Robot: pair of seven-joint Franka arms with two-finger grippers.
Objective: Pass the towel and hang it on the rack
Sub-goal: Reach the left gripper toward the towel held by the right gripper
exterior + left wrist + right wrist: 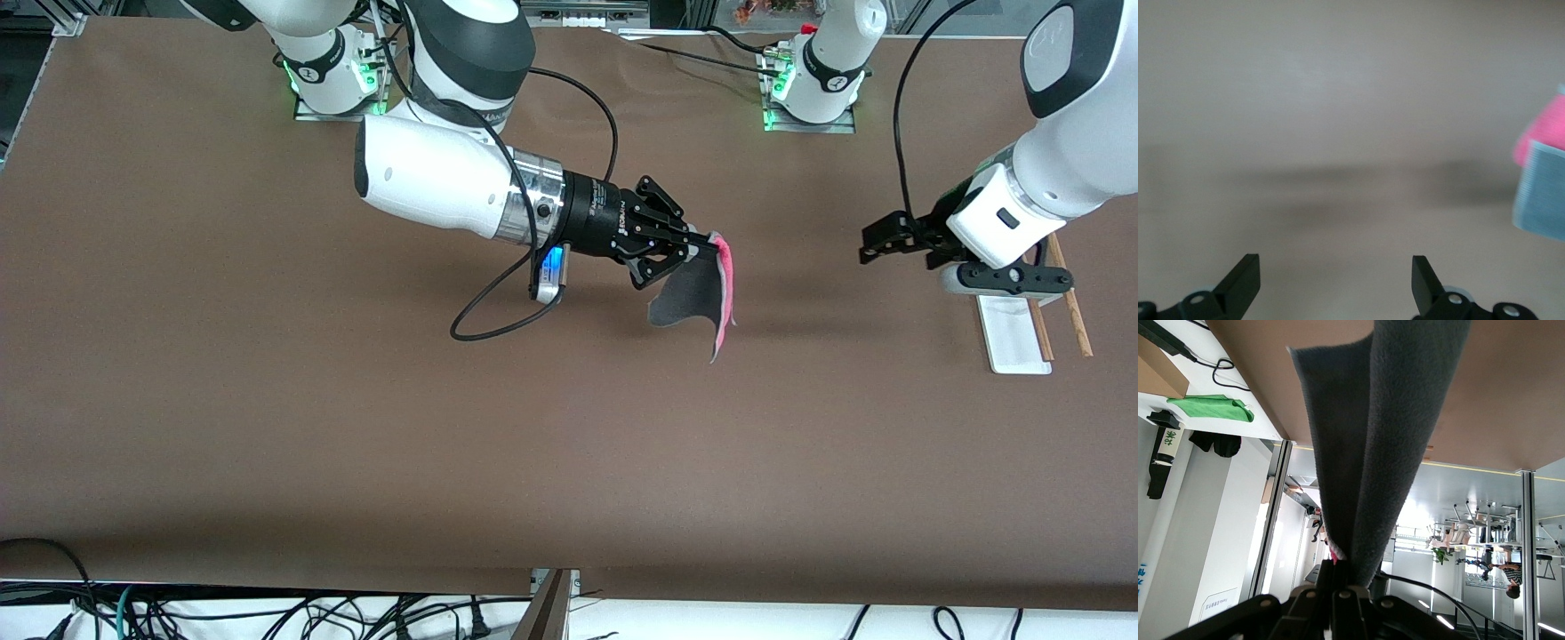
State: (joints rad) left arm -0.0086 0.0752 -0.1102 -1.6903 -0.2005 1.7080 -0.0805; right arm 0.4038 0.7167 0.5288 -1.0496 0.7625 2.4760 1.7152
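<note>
My right gripper point(709, 242) is shut on the top edge of the towel point(693, 298), which hangs from it over the middle of the table, dark grey on one face and bright pink along the edge toward the left arm. In the right wrist view the grey towel point(1378, 427) hangs from the shut fingers. My left gripper point(867, 249) is open and empty in the air, apart from the towel, pointing down at the table. Its wrist view shows two spread fingertips point(1245, 277) and the towel point(1541, 177) at the picture's edge. The rack point(1031, 324), white base with two brown rods, lies under the left arm.
Black cables point(498, 302) loop from the right arm over the table. The arm bases point(809, 84) stand along the table's edge farthest from the front camera. Brown tabletop point(356, 444) stretches toward the front camera.
</note>
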